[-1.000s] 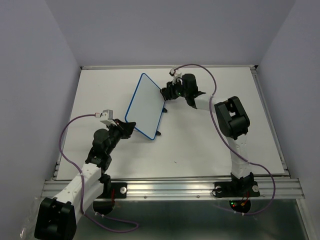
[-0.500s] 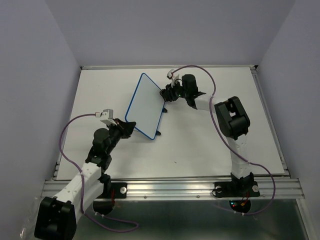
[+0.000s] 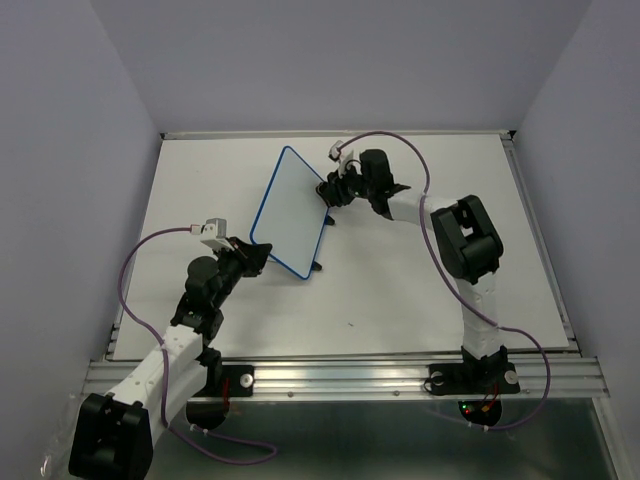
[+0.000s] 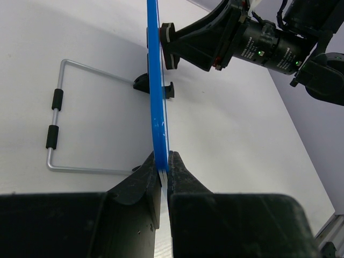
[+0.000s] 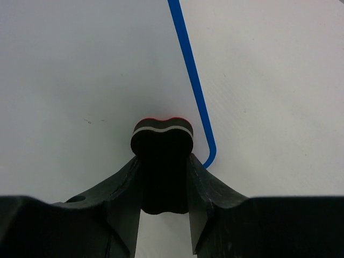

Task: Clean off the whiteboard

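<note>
Since the whiteboard (image 3: 290, 210), upright at eleven o'clock from the middle of the table (image 3: 420, 270) and pinched at its seven o'clock corner by the left gripper (image 4: 163, 161), shows only a few small marks where the right gripper (image 5: 162, 161) clenches the eraser (image 5: 162, 134) against its three o'clock edge, erasing looks nearly finished.

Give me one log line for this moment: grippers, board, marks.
left gripper: shut on whiteboard edge | right gripper: shut on eraser | eraser: against whiteboard face, near corner | marks: a few small ones visible
</note>
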Controlling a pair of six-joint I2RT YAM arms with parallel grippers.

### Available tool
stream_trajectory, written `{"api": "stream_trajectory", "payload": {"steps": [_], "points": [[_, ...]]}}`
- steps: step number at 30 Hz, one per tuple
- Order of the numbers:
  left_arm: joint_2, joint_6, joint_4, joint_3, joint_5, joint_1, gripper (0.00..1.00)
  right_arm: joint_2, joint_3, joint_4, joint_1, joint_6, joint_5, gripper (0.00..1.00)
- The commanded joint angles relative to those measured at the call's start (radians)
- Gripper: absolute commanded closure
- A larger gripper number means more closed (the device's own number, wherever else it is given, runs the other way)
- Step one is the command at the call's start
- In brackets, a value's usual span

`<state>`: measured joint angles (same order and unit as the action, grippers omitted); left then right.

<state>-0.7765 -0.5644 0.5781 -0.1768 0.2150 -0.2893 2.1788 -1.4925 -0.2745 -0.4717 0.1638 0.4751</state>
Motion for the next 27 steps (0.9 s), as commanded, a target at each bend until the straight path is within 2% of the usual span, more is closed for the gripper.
{"api": "stream_trajectory", "payload": {"steps": [1, 7, 16, 22, 27], "points": [[-0.023, 0.043, -0.090, -0.010, 0.047, -0.017, 1.00, -0.039, -0.063, -0.005, -0.035, -0.017, -0.027, 0.99], [-0.018, 0.043, -0.090, -0.007, 0.050, -0.017, 1.00, 0.012, -0.130, -0.005, -0.035, -0.032, -0.098, 0.99], [-0.009, 0.040, -0.092, -0.004, 0.044, -0.017, 1.00, 0.047, -0.111, -0.017, -0.035, -0.047, -0.178, 0.99], [-0.020, 0.041, -0.093, -0.007, 0.043, -0.017, 1.00, 0.038, -0.026, -0.113, -0.035, -0.070, -0.023, 0.98], [-0.020, 0.043, -0.093, -0.009, 0.046, -0.017, 1.00, 0.024, 0.024, -0.186, -0.035, -0.078, 0.215, 0.97]]}}
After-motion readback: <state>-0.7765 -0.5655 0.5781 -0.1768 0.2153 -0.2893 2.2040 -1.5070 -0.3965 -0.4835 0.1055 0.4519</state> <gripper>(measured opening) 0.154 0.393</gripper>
